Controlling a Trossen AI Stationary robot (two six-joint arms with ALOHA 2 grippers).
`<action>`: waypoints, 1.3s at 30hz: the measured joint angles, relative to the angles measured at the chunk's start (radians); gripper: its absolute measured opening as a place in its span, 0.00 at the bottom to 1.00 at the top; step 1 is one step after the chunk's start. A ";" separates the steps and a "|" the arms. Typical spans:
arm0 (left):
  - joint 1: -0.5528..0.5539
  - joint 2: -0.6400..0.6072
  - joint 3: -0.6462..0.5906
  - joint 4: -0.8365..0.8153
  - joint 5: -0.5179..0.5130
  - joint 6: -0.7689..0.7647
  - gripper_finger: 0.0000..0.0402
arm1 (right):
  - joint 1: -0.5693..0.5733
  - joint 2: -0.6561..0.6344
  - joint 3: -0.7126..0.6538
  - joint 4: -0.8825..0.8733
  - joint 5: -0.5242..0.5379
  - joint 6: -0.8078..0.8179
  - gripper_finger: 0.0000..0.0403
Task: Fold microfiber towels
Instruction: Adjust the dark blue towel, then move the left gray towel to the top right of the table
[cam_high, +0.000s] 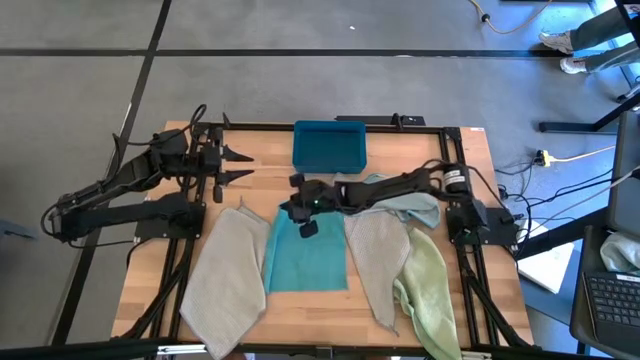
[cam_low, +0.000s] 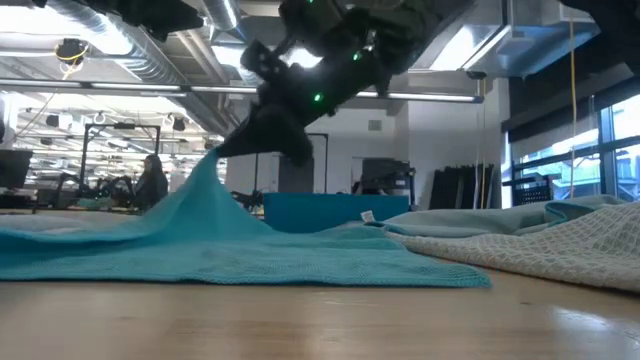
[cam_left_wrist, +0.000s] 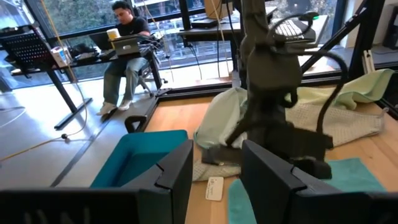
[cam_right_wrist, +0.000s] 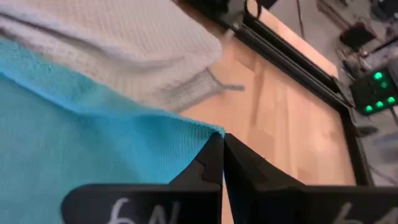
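The teal towel (cam_high: 305, 258) lies flat at the table's middle, with its far left corner raised into a peak (cam_low: 210, 175). My right gripper (cam_high: 287, 212) reaches in from the right and is shut on that corner. A grey-beige towel (cam_high: 228, 275) lies to the left of the teal one. Another grey-beige towel (cam_high: 375, 258) lies to its right. A pale green towel (cam_high: 428, 290) lies at the right, and a pale blue one (cam_high: 412, 207) lies under the right arm. My left gripper (cam_high: 238, 166) hovers open and empty at the far left. My right gripper pinches the teal towel's far left corner (cam_right_wrist: 202, 129) between its two shut fingers, right at the hemmed edge. The fingers slant down from the table's right side. The corner is lifted off the table, the cloth slopes down from it, and the remainder lies flat (cam_low: 250, 262).
A rigid teal-blue bin (cam_high: 330, 145) stands at the far middle of the table. Black frame rails (cam_high: 180, 270) run along the table's sides. A person (cam_left_wrist: 127, 37) sits at a desk in the room beyond. Bare wood (cam_high: 330, 315) shows near the front edge.
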 joint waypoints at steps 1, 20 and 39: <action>0.000 0.000 0.000 0.000 0.000 0.000 0.32 | -0.001 0.014 0.000 0.028 0.001 0.003 0.02; 0.000 0.000 0.000 0.000 0.000 0.003 0.32 | -0.017 0.042 -0.001 0.149 0.052 0.100 0.36; -0.024 0.042 0.000 -0.010 0.028 -0.045 0.32 | 0.131 -0.114 0.000 -0.364 0.219 0.364 0.54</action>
